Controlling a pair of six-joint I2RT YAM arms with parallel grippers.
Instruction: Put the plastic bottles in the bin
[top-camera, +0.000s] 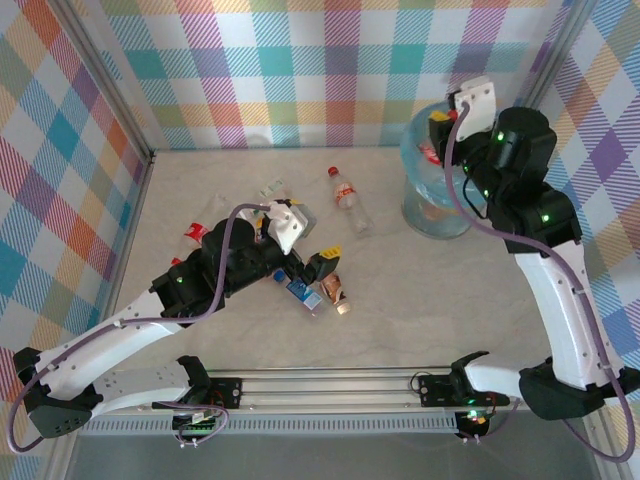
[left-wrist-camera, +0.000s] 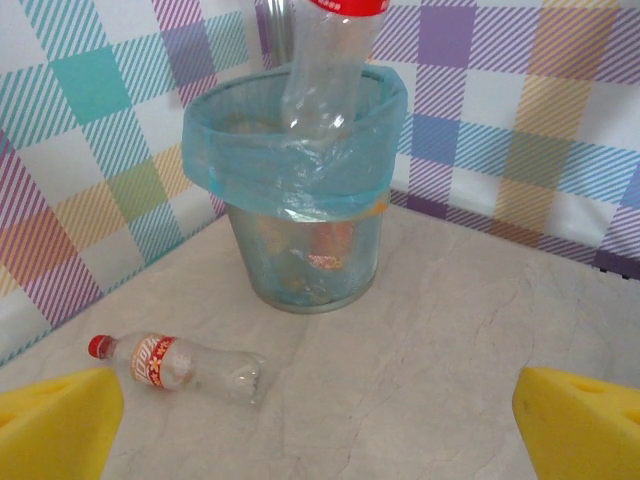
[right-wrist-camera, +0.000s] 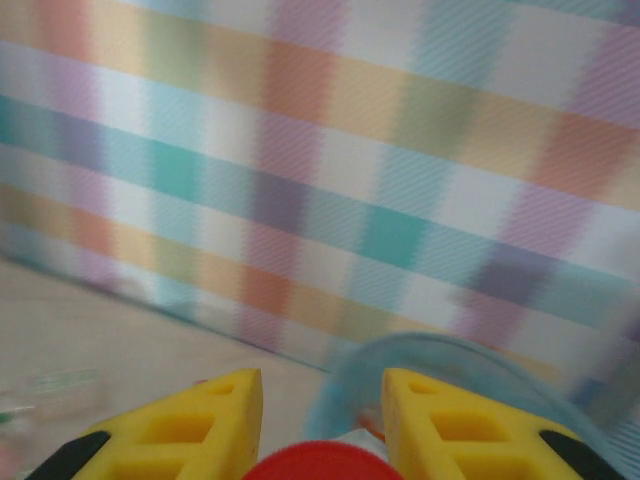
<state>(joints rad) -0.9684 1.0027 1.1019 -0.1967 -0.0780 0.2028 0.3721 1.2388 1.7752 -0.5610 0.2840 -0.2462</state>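
Right gripper pinched narrow on red cap of clear bottle, which hangs over bin, far right. Left gripper wide, nothing between fingers, above bottle cluster, near centre. Lying bottle on table, left of bin. Bottles likely light, thin-walled, crushable, slick. Best hold: neck under cap, or labelled waist.
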